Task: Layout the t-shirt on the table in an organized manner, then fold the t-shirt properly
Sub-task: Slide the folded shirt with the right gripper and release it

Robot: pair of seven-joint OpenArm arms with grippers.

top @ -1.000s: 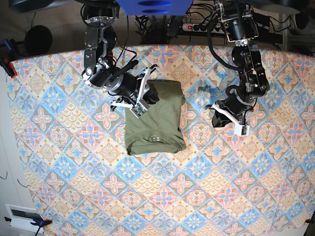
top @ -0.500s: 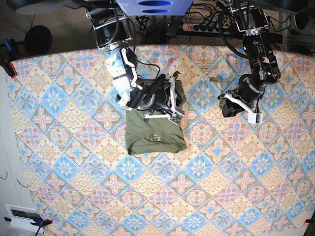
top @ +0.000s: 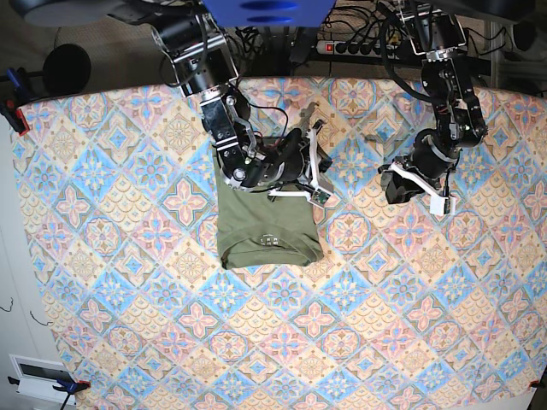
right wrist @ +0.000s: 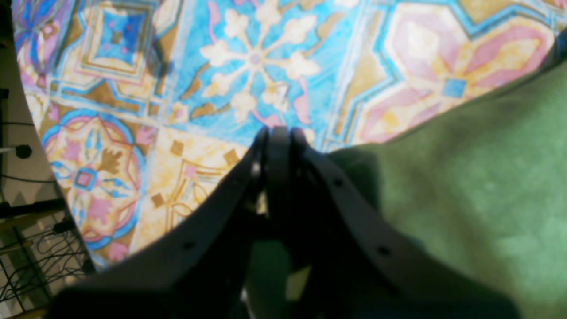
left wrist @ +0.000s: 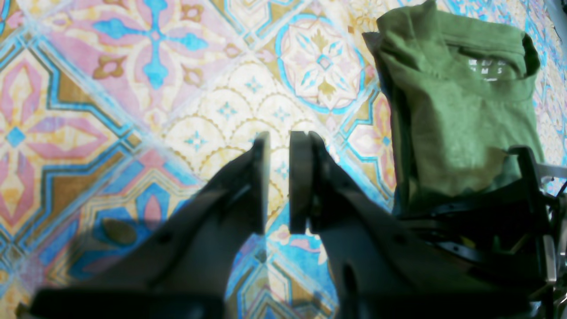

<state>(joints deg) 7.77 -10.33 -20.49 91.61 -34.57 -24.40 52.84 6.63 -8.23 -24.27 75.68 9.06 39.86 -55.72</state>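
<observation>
The olive-green t-shirt (top: 265, 226) lies folded into a compact rectangle on the patterned table (top: 128, 282), neck label facing up. My right gripper (top: 319, 179) reaches across the shirt's far end to its upper right corner. In the right wrist view its fingertips (right wrist: 277, 132) are pressed together at the edge of the t-shirt (right wrist: 478, 186); whether fabric is pinched does not show. My left gripper (top: 389, 190) hovers over bare table to the right of the shirt. The left wrist view shows this gripper (left wrist: 279, 137) all but shut, empty, with the t-shirt (left wrist: 456, 110) at the upper right.
A power strip and cables (top: 359, 43) lie behind the table's far edge. A red clamp (top: 13, 115) grips the cloth at the left edge. The right wrist view shows the table's edge with a wire rack (right wrist: 26, 252) below it.
My right arm swung from the shirt's upper left across to its upper right corner, and its jaws closed. My left arm drew back slightly to the right, then held still.
</observation>
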